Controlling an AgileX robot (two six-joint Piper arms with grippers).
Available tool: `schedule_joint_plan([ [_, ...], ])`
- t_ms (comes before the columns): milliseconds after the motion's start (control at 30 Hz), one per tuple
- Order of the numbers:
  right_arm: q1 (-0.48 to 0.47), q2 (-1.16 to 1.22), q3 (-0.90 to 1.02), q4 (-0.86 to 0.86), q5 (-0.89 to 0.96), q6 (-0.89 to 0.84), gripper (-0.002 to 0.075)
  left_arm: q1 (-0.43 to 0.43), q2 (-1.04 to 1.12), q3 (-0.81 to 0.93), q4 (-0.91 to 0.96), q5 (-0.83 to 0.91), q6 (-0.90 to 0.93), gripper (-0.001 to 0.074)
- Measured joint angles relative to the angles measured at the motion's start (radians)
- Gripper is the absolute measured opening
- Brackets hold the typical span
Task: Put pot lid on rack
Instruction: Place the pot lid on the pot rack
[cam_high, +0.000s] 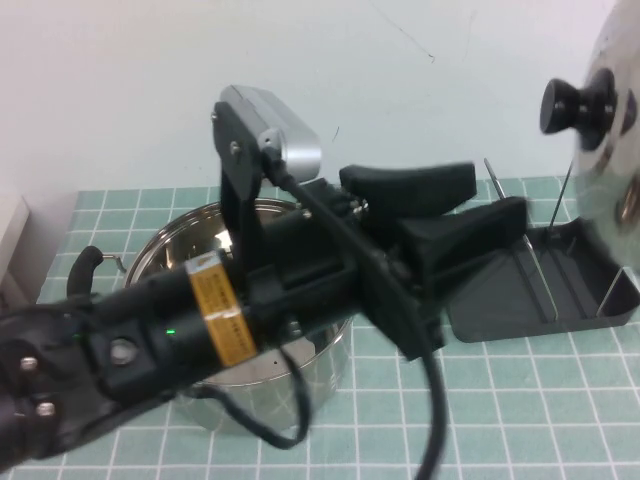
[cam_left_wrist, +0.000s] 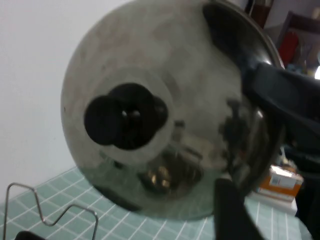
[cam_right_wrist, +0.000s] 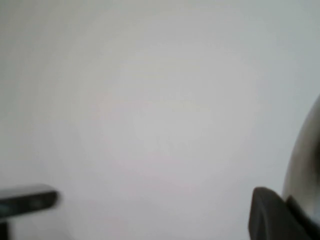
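White wall backs a green-checked surface (cam_high: 520, 400). At the left of it stands the steel pot (cam_high: 190, 265), open-topped. Across it reaches the left gripper (cam_high: 462, 208), its jaws apart and holding nothing, aimed toward the rack.

Right of the pot lies the rack (cam_high: 545, 285), a dark tray with thin wire loops (cam_high: 540, 265) standing up from it. Above it and to its right, high in the air at the edge of the high view, hangs the pot lid (cam_high: 612, 150), tipped nearly on edge with its black knob (cam_high: 574, 104) facing the left arm. The right gripper (cam_left_wrist: 272, 92) has its jaws clamped on the lid's rim, as the left wrist view shows.

The step in hand looks like lowering the lid into the rack. To do it well, the lid should stay on edge, with its rim lined up over a gap between two loops, then come straight down until the tray takes the weight. The polished rim could slip, so release should wait until it leans steady. The left arm sits close to the rack, and it should keep out of the descent path.
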Motion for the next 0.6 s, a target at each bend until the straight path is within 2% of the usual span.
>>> schedule_joint_plan([
  [67, 0.000, 0.050, -0.063, -0.041, 0.059, -0.029, 0.0034, 0.035, -0.031, 0.000, 0.131, 0.030, -0.074, 0.0233],
  [100, 0.000, 0.082, -0.100, -0.058, 0.077, -0.036, 0.0033, 0.049, -0.046, 0.000, 0.189, 0.034, -0.114, 0.0167],
  [133, 0.000, 0.118, -0.136, -0.070, 0.086, -0.041, 0.0033, 0.065, -0.060, 0.000, 0.264, 0.040, -0.160, 0.0111],
  [200, 0.000, 0.197, -0.208, -0.099, 0.101, -0.047, 0.0033, 0.088, -0.081, 0.000, 0.408, 0.040, -0.259, 0.0047],
  [367, 0.000, 0.399, -0.348, -0.228, 0.120, 0.008, 0.0033, 0.106, -0.102, 0.000, 0.693, 0.040, -0.499, 0.0006],
  [600, 0.000, 0.631, -0.450, -0.415, 0.138, 0.111, 0.0033, 0.106, -0.102, 0.000, 0.885, 0.021, -0.635, 0.0003],
])
